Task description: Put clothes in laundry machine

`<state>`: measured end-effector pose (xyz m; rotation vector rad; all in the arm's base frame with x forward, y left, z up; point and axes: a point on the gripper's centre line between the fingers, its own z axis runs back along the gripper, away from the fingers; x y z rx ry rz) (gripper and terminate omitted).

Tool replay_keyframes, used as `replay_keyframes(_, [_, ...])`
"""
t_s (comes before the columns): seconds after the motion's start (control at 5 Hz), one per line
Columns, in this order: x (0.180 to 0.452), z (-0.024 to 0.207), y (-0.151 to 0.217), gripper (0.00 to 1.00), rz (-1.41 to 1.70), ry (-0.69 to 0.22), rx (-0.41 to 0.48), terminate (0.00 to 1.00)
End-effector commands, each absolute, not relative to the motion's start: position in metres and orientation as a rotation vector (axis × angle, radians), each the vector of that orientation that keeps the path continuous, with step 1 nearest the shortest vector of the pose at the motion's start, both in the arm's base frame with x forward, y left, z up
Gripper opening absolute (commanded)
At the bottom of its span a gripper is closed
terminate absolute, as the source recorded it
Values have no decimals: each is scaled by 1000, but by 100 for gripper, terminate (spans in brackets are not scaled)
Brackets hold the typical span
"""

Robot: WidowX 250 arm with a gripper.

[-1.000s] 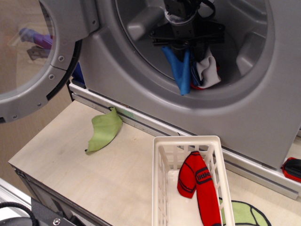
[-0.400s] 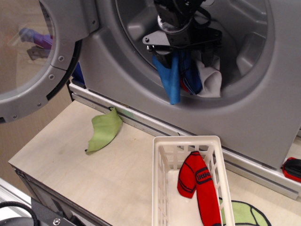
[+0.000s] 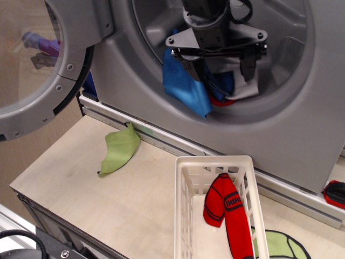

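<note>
The grey laundry machine [image 3: 145, 91] fills the top of the view, its round door [image 3: 51, 70] swung open to the left. My gripper [image 3: 221, 66] is inside the drum opening with its fingers spread wide and nothing between them. The clothes lie just below it at the drum's lower rim: a bright blue cloth [image 3: 184, 86] spread to the left, a grey-white piece [image 3: 240, 86] on the right, and red and dark blue bits [image 3: 221, 100] under them. The gripper's body hides part of the bundle.
A white slatted basket [image 3: 215, 162] stands on the wooden table [image 3: 81, 183] in front of the machine, with a red sock [image 3: 226, 208] in it. A light green cloth [image 3: 119, 148] lies on the table at the left. A red-and-black item [image 3: 335, 193] sits at the right edge.
The gripper's fingers have spread apart. The bundle that hung from them has dropped and spread at the drum's lower rim, the blue cloth shifting left.
</note>
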<state>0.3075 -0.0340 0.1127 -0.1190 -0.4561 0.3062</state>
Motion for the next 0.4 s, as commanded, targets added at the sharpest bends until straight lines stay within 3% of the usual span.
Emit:
replay_keyframes(0.0, [299, 140, -38, 100, 270, -442, -134, 0])
replay_keyframes(0.2, [299, 140, -38, 100, 270, -442, -134, 100])
